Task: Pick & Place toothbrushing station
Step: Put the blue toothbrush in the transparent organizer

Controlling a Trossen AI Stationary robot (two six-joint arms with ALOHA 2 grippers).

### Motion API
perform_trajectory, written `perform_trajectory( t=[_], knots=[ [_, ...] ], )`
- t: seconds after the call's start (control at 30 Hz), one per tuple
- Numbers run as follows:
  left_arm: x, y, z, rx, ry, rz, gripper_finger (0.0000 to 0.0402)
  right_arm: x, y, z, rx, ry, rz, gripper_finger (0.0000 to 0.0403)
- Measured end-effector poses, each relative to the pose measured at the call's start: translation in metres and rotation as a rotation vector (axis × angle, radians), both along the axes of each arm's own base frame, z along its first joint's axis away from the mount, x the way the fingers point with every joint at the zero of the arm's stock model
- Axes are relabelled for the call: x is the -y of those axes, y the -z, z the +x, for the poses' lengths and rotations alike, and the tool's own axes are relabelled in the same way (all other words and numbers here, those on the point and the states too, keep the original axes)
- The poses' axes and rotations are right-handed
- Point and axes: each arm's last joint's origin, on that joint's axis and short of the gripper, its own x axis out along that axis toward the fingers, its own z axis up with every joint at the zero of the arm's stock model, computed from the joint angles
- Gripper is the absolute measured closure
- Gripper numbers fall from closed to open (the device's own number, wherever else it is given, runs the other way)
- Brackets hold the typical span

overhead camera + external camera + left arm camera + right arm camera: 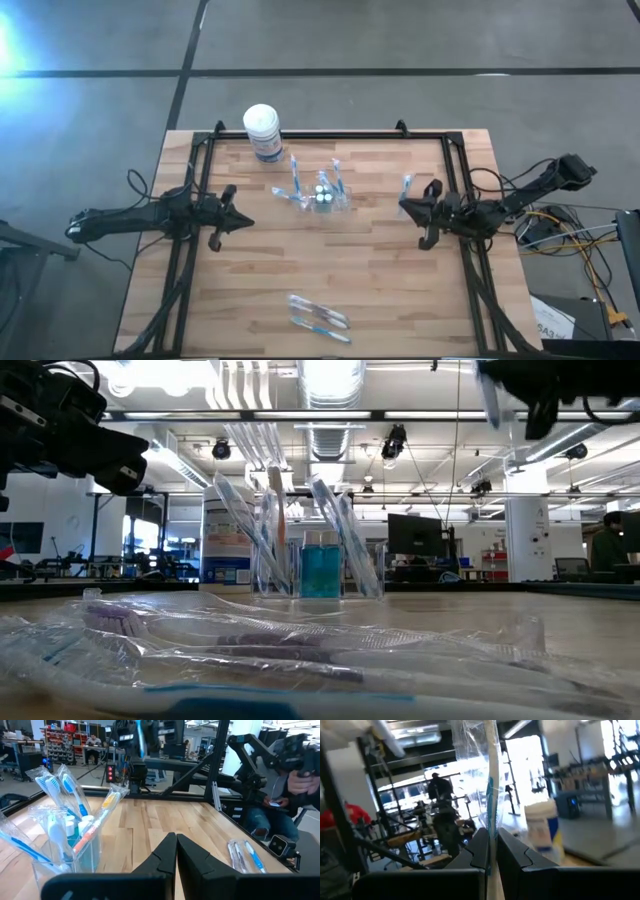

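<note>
A small clear plastic cup [323,198] stands on the wooden table [380,270], a bit toward the far side. Several wrapped blue-and-white toothbrushes [70,795] stick up out of the cup, and some tiny white-capped pieces [322,190] sit inside it.

The right gripper [408,205] is to the right of the cup, well apart from it. Its two fingers [481,851] are pinched tight on one wrapped toothbrush [492,780], which stands straight up between them.

The left gripper [244,224] is to the left of the cup, a little nearer the front. Its fingers [165,857] are pressed together with nothing in them.

More wrapped toothbrushes [318,316] lie flat at the front edge, far from the cup. A white-lidded tub with a blue label [263,132] stands behind the cup to the left, by the back edge.
</note>
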Motion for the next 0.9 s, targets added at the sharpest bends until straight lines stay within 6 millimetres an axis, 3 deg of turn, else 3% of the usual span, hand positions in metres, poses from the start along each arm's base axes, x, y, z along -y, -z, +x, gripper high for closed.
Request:
perform_trajectory(
  t=[0.27, 0.47, 0.9],
  knots=[
    [0.000, -0.003, 0.000, 0.030, 0.002, -0.026, 0.0385, -0.014, -0.035, 0.031, -0.024, 0.006, -0.143, 0.0390],
    [0.001, -0.010, 0.000, 0.092, 0.043, -0.044, 0.0379, -0.016, -0.031, 0.066, -0.082, -0.039, -0.169, 0.0390],
    [0.002, -0.050, 0.003, 0.185, 0.074, -0.004, 0.0272, -0.016, -0.033, 0.162, -0.113, -0.139, -0.263, 0.0390]
  ],
)
